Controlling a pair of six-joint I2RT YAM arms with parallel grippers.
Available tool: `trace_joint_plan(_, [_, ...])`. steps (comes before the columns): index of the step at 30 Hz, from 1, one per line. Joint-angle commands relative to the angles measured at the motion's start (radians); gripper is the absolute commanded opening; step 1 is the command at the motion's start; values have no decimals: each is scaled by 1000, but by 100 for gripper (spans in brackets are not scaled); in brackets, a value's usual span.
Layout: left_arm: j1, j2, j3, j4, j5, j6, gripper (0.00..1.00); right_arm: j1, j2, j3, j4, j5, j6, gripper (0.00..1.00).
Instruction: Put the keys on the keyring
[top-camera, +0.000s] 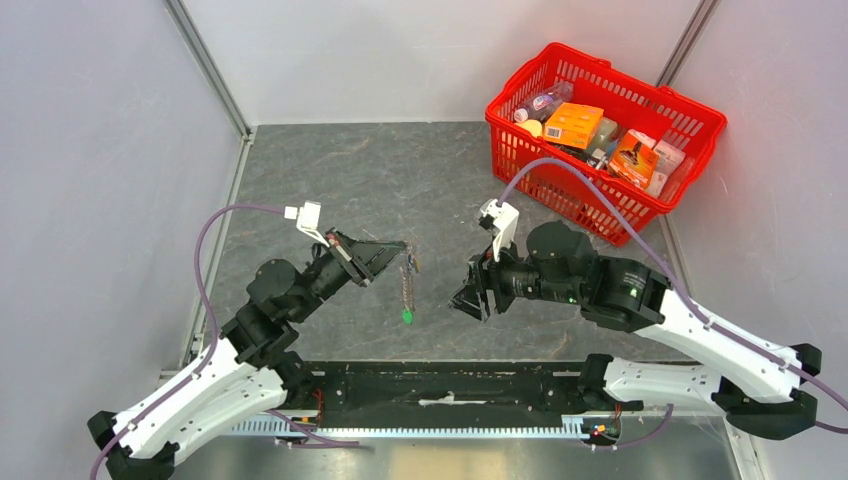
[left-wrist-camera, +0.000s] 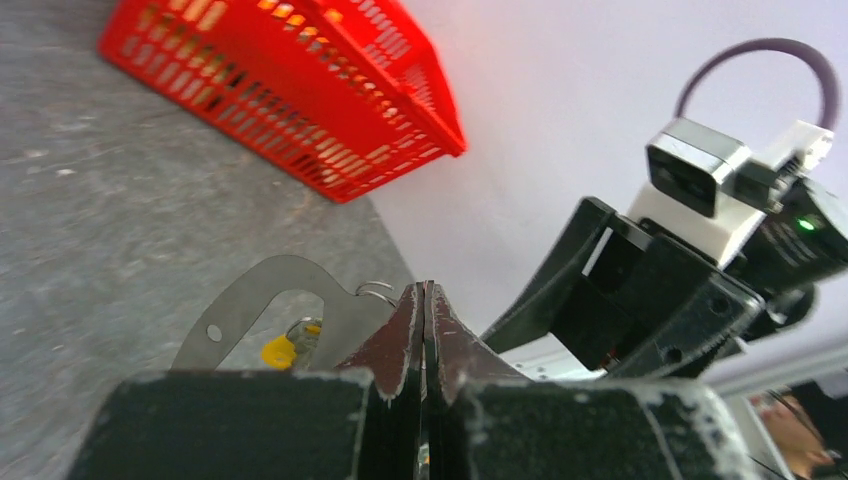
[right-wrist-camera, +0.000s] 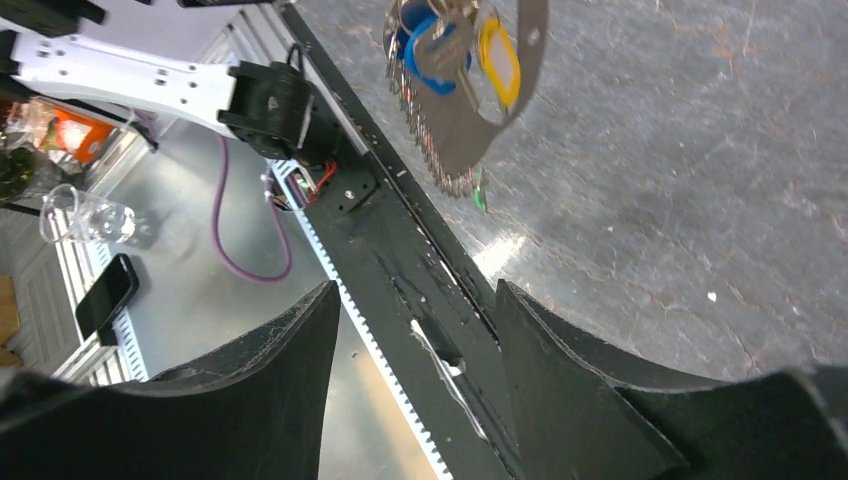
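The keyring (top-camera: 407, 285) hangs from my left gripper (top-camera: 390, 250), which is shut on its grey-olive strap. The chain trails down to a green tag (top-camera: 407, 316) well above the table. In the left wrist view the strap loop (left-wrist-camera: 250, 300), a small metal ring (left-wrist-camera: 375, 292) and a yellow tag (left-wrist-camera: 278, 351) show beside the closed fingers (left-wrist-camera: 400, 335). In the right wrist view the bunch hangs at the top: strap (right-wrist-camera: 520, 95), blue-headed key (right-wrist-camera: 435, 50), yellow tag (right-wrist-camera: 497, 60), chain (right-wrist-camera: 425, 135). I cannot tell whether the key is threaded on. My right gripper (top-camera: 468, 298) is open and empty, to the right of the keyring.
A red basket (top-camera: 580, 195) full of packets and bottles stands at the back right; it also shows in the left wrist view (left-wrist-camera: 300, 130). The black base rail (right-wrist-camera: 400, 210) runs along the table's near edge. A phone (right-wrist-camera: 105, 295) and a glass (right-wrist-camera: 85, 215) lie beyond it.
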Motion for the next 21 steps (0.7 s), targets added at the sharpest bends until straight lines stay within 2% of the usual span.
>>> trace_joint_plan(1, [-2,-2,66,-98,-143,100,2,6,-13,-48,5,74,34,67])
trace_joint_plan(13, [-2,69,130,-334,-306,178,2,6,-12,-174,57,143,80,67])
trace_joint_plan(16, [-2,75,115,-317,-296,177,2,6,-5,-195,79,152,80,68])
trace_joint_plan(21, [-2,85,111,-292,-234,154,2,6,41,-206,187,127,8,77])
